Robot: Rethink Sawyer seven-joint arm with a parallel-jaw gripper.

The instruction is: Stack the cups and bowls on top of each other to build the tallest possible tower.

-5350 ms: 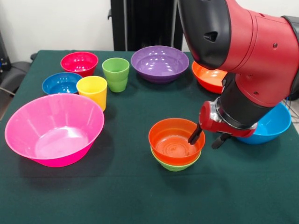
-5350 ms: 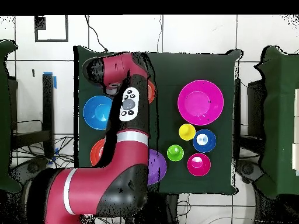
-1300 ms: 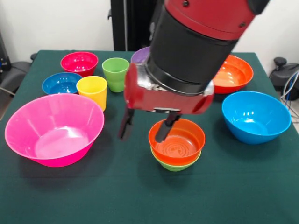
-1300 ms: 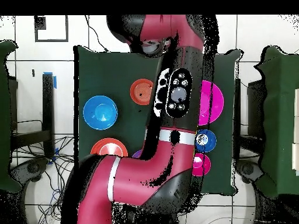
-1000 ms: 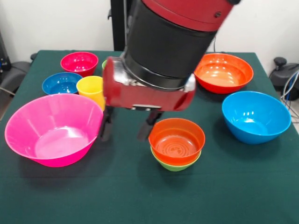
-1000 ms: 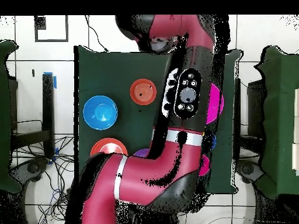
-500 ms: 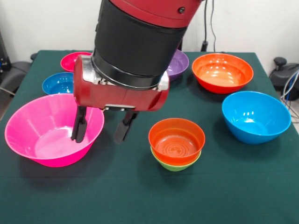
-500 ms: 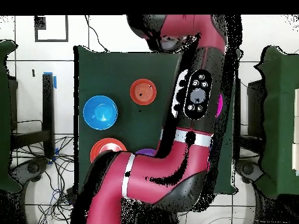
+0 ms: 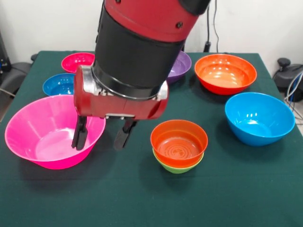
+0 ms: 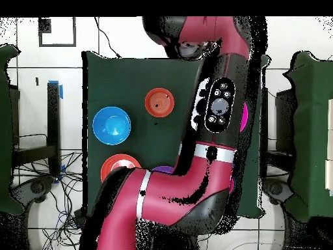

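I saw my tool (image 9: 100, 134) open, both fingers in the air above the table.

We see a glossy red arm (image 9: 142, 14) whose thick round segment turns to a wide black cylindrical sleeve just above the gripper (image 9: 100, 135). Below that sleeve sits a silver ring, then a rounded red wrist block (image 9: 118, 101). Two slim black fingers (image 9: 79, 135) project from the block's underside. A small dark screw head dots the red shell above the sleeve. From overhead, we see a black oval panel (image 10: 218, 105) with round grey buttons on the red link, and silver bands ringing the joints.
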